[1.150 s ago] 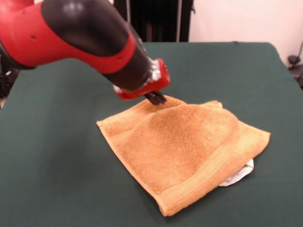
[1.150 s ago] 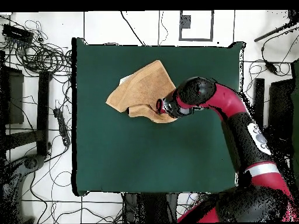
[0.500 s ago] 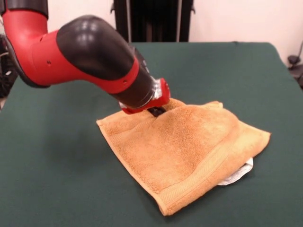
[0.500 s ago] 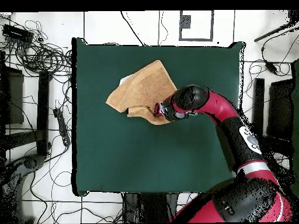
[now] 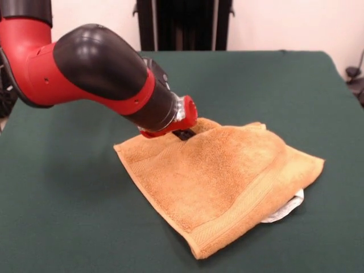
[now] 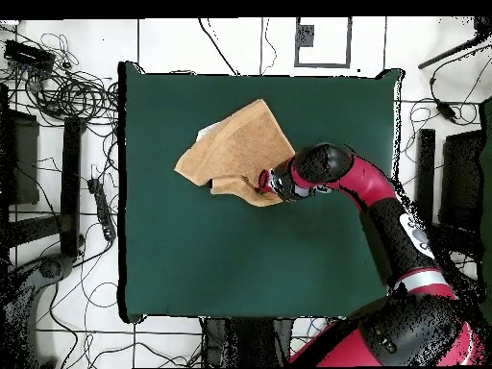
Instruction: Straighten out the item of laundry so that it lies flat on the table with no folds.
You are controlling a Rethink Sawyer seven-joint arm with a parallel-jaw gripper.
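The item of laundry, an orange-tan terry towel, lies rumpled on the dark green table. Its upper layer is folded over and humped in the middle. A woven border band runs along its near edge, and a white label pokes out at the right. My gripper is pressed down into the towel's far edge, mostly hidden by the cloth and the red wrist. In the overhead view the towel sits in the upper middle of the table, with the gripper at its lower right edge.
The red and black arm stretches low over the table's left part in the front view. A black stand rises behind the far edge. In the overhead view, cables and equipment crowd the floor left of the table.
The gripper came down from just above the towel's far edge into the cloth, then drew slightly left. The towel's left corner shifted a little left with it.
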